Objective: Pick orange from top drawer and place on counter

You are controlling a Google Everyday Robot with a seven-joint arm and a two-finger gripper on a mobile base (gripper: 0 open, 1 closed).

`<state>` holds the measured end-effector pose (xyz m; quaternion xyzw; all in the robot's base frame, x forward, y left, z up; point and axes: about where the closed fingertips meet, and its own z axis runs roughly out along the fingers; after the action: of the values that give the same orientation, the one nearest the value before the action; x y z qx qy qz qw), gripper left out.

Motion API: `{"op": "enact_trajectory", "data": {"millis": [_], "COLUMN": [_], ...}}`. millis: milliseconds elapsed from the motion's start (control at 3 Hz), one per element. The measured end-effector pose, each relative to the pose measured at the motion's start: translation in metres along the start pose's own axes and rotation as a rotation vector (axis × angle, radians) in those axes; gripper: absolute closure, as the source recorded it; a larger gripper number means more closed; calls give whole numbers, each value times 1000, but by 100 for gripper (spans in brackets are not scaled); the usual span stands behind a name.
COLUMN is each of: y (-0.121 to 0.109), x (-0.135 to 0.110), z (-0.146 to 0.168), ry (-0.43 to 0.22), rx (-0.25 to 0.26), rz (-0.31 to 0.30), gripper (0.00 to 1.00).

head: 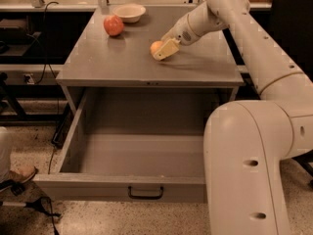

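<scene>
Camera view shows my gripper [163, 49] reaching over the middle right of the grey worktop [122, 65], its jaws opening wide beside the orange [155, 46], which sits low at the surface. Nearer the camera, the top drawer [142, 155] stands pulled out. A red apple [113, 25] and a bowl [128, 12] sit near the worktop's far edge, well apart from my gripper.

Counted items: one orange [155, 46], one red fruit [113, 25], one bowl [129, 12], one drawer [122, 186], one table [122, 58], and one gripper [164, 50], above the table beside the orange.
</scene>
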<state>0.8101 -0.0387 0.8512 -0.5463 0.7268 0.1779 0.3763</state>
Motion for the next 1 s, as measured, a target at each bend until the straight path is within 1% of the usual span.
{"op": "enact_trajectory", "data": {"millis": [333,667,1000], "y": [-2,-8,-5], "x": [4,15,35], "z": [-10,-48,-93], "ry": [0,-16,-47], "rx": [15,88,173], "rz": [5,37,87], "gripper": [0,0,0]}}
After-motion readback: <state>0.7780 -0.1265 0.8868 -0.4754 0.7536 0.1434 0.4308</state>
